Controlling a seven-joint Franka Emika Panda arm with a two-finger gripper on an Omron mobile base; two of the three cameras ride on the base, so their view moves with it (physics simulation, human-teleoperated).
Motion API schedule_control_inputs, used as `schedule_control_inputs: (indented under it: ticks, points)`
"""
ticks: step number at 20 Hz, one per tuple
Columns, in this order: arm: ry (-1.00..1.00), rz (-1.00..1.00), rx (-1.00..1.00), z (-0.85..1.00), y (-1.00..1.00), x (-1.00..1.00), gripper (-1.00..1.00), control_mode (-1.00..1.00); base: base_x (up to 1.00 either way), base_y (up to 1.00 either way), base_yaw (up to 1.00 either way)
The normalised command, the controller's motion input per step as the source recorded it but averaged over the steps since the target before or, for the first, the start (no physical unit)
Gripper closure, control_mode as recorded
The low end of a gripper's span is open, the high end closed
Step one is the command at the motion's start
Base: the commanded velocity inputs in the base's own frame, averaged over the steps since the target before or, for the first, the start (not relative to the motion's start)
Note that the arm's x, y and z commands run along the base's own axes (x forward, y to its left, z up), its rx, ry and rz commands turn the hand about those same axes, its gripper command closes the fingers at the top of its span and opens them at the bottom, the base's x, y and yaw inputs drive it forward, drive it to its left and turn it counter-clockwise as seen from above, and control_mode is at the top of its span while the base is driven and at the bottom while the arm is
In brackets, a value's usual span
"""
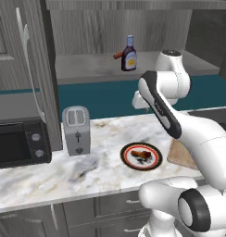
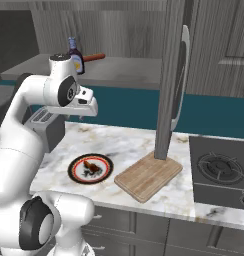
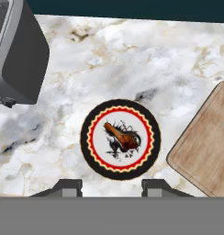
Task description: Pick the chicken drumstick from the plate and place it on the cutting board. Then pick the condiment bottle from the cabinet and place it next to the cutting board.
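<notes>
High above the marble counter (image 3: pixel 146 59), the gripper (image 3: pixel 111 187) hangs nearly over the plate (image 3: pixel 93 156) and looks straight down on it. Its two dark fingertips (image 3: pixel 68 187) stand apart with nothing between them; the pincer is open and empty.

The chicken drumstick (image 3: pixel 123 137) lies on the white centre of the plate, thick end toward the cutting board (image 3: pixel 208 151), thin bone end pointing up and left in the hand view. The board lies just beside the plate, not touching it.

Step in hand: approach for the first pick. Recommended procedure:
1. Shift the hand until the drumstick sits midway between the fingertips (at present it lies ahead of them in the hand view).
2. Rotate the wrist so the jaws close across the drumstick's long axis, not along it.
3. Descend onto the thick end, which probably offers more to hold than the tapering bone.
4. Stop short of the plate surface to avoid pressing on its rim.

Materials and shapes: the drumstick is glossy reddish-brown and club-shaped. The plate is round, with a black outer band, a scalloped red-and-yellow ring and a dark pattern. The board is pale matt wood with rounded corners. A grey metal toaster (image 3: pixel 19 55) stands well apart from the plate. The condiment bottle (image 1: pixel 128 54) stands upright on the cabinet (image 1: pixel 87 69) shelf.
</notes>
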Motion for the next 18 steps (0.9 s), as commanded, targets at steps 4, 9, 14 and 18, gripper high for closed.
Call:
schedule_control_inputs:
  ticks: [4, 9, 14, 18]
  points:
    - [0.00, 0.01, 0.00, -0.07, 0.00, -0.06, -1.00, -1.00, 0.00, 0.00, 0.00]
    - [0.01, 0.03, 0.00, -0.27, 0.00, -0.09, -1.00, -1.00, 0.00, 0.00, 0.00]
    - [0.02, 0.03, 0.00, -0.26, 0.00, -0.03, -1.00, -1.00, 0.00, 0.00, 0.00]
    - [0.04, 0.06, 0.00, -0.25, 0.00, 0.00, -1.00, -1.00, 0.00, 0.00, 0.00]
